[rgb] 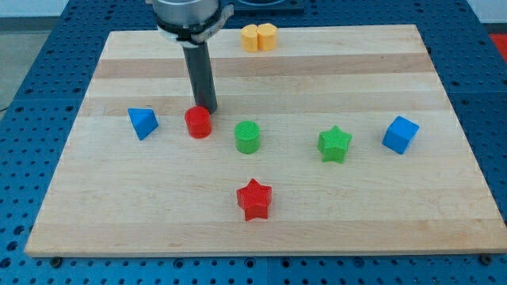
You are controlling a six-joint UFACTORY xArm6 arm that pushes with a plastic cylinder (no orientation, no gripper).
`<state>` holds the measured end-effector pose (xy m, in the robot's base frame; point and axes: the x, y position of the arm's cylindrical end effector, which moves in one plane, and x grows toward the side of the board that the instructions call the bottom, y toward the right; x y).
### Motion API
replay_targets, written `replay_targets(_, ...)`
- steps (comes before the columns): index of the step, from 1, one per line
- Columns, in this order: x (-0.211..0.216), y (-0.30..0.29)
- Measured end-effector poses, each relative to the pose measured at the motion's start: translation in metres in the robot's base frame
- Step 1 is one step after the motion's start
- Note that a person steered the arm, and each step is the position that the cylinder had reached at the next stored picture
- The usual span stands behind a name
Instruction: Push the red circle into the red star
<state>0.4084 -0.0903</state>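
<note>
My tip [205, 108]: bare rod end, nothing to open or close; it sits at the upper right edge of the red circle [198, 123], touching or all but touching it.
Red circle: landmark for all entries below; upright on the wooden board [261, 63].
Red star [254, 199]: below and right of the red circle, well apart.
Green cylinder [248, 136]: just right of the red circle, off the direct path.
Blue triangle [142, 123]: left of the red circle.
Step in hand: approach and alignment, judged.
Next move: keep my tip at the circle's upper right, then push down-left, away from the green cylinder.
</note>
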Motion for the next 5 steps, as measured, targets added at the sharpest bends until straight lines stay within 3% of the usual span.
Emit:
replay_targets(1,0.050,-0.012)
replay_targets(2,0.062,-0.015)
replay_targets(3,0.045,-0.016)
replay_targets(4,0.067,-0.042)
replay_targets(5,0.121,-0.047)
